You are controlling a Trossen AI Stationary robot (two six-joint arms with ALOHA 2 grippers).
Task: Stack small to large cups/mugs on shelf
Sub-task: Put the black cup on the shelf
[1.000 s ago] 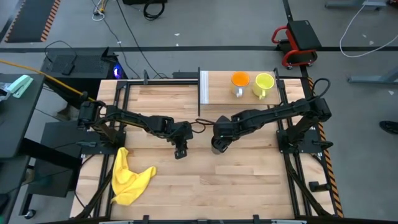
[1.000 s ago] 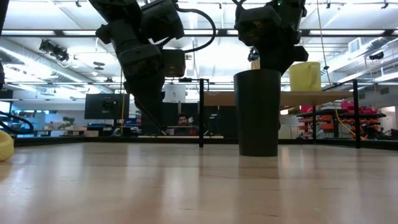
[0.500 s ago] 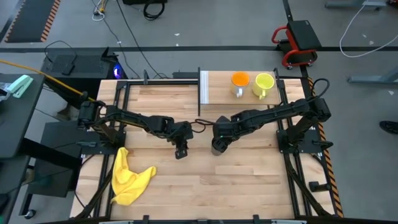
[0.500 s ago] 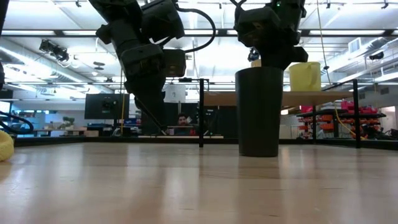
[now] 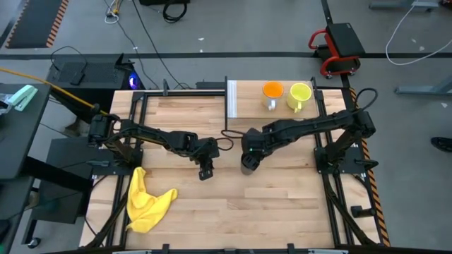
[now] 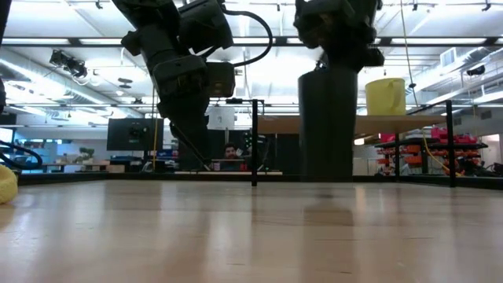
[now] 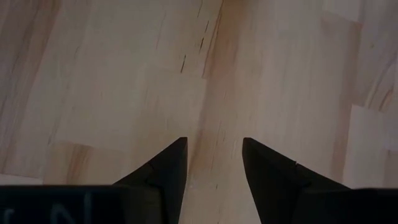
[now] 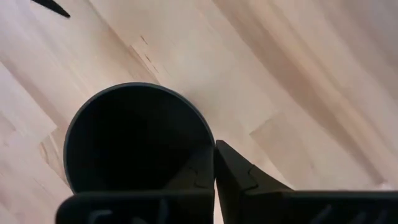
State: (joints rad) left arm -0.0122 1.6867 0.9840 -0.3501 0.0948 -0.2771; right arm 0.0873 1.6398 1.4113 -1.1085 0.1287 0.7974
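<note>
The black handleless tumbler (image 5: 246,166) (image 6: 328,126) hangs upright from my right gripper (image 5: 248,155) (image 8: 213,154) near the table's middle, its open mouth (image 8: 134,137) facing the wrist camera. The orange mug (image 5: 272,91) and the yellow-green mug (image 5: 299,94) (image 6: 385,96) stand side by side on the pale shelf board (image 5: 251,106) at the far edge, right of its white end panel (image 5: 231,99). My left gripper (image 5: 205,171) (image 7: 214,142) is open, pointing down over bare tabletop to the left of the tumbler. My right gripper holds the tumbler by its rim (image 8: 208,134), one finger inside the cup and one outside against the wall. The fingers come from above, pointing down. The tumbler hangs upright below them, its base just off the tabletop in the low view.
A crumpled yellow cloth (image 5: 145,201) (image 6: 6,185) lies at the table's near left. Dark metal posts (image 6: 253,141) stand at the shelf's end. Bare striped wood (image 5: 282,204) stretches across the near half of the table.
My right gripper has closed on the tumbler's rim and risen. The tumbler stood on the table a second ago and now is lifted a little off it, still upright.
</note>
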